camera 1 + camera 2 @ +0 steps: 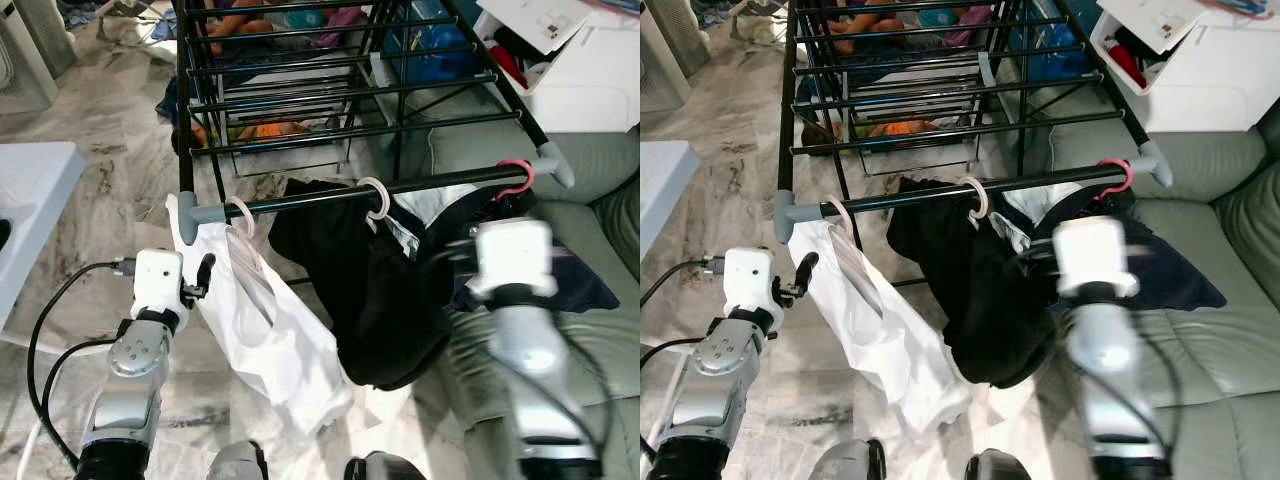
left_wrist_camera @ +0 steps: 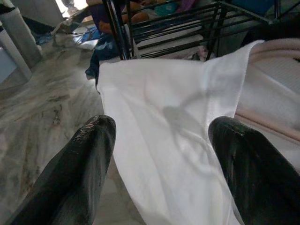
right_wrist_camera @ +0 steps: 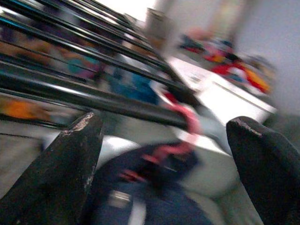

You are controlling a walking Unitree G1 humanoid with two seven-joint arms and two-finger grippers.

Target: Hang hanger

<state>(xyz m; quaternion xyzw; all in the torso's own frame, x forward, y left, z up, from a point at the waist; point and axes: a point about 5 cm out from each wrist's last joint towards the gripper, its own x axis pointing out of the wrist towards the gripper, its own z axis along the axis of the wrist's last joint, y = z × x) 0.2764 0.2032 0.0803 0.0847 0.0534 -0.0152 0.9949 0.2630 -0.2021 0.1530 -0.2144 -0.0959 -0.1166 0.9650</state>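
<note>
A black drying rack's front rail [image 1: 430, 184] carries three hangers. A white hook [image 1: 240, 213] holds a white garment [image 1: 270, 330], a second white hook [image 1: 377, 197] holds a black garment [image 1: 385, 310], and a pink hanger [image 1: 520, 178] near the right end holds a dark blue garment [image 1: 570, 285]. My left gripper [image 1: 203, 275] is open just left of the white garment [image 2: 178, 131], which hangs close in front of its fingers. My right gripper [image 3: 168, 140] is open with nothing in it, just below the rail, facing the pink hanger [image 3: 190, 124]. The right arm is blurred.
A grey-green sofa [image 1: 600, 330] stands right of the rack, with a white cabinet [image 1: 590, 80] behind it. A white table [image 1: 30, 180] juts in at the left. Laundry [image 1: 265, 130] lies under the rack on the marble floor [image 1: 110, 150]. Cables [image 1: 45, 300] loop off my left arm.
</note>
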